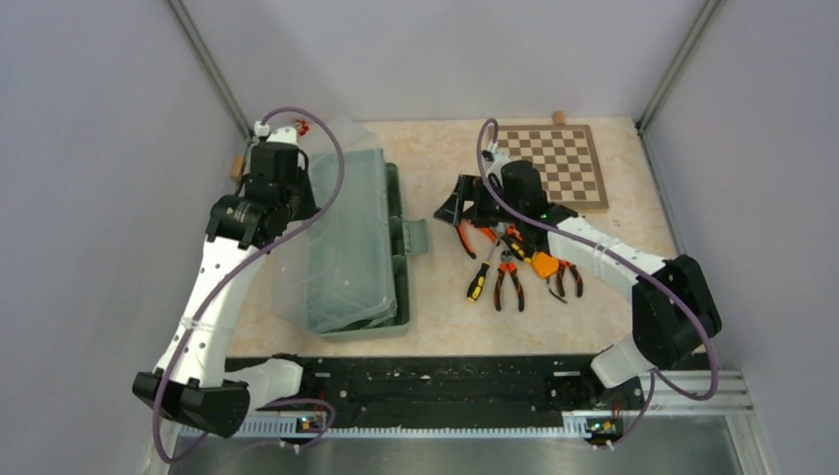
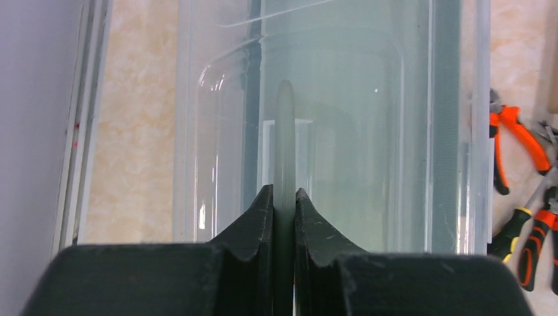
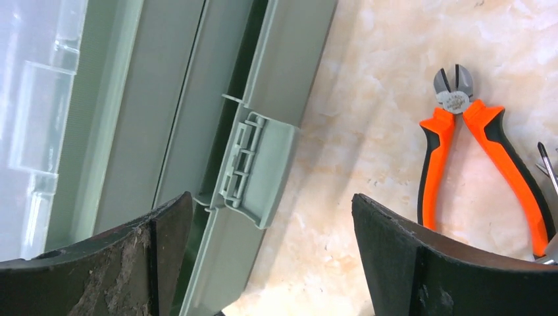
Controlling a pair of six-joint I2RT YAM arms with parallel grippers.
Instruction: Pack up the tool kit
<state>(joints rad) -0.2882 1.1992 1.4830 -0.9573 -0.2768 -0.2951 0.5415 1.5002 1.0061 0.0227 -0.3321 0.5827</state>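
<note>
The left gripper [image 2: 284, 194] is clamped tight on the thin edge of the see-through lid [image 2: 368, 118]. The lid sits tilted above the pale-green toolbox [image 1: 396, 287] and overhangs its left side. The toolbox lies lengthwise on the left half of the table [image 1: 445, 322], with its latch [image 3: 253, 164] sticking out from the right wall. Just right of the latch, the right gripper [image 3: 271, 197] hangs over bare table with its fingers [image 3: 408, 263] spread wide and nothing between them. The tools lie in a loose heap beside and under that arm, outside the box. Among them are orange-handled pliers [image 3: 454, 103] lying flat with the jaws pointing away, a yellow-and-black screwdriver [image 1: 478, 285] and a small orange tape measure [image 1: 544, 264]. A wooden chessboard [image 1: 559, 163] lies at the far right corner, apart from the heap.
</note>
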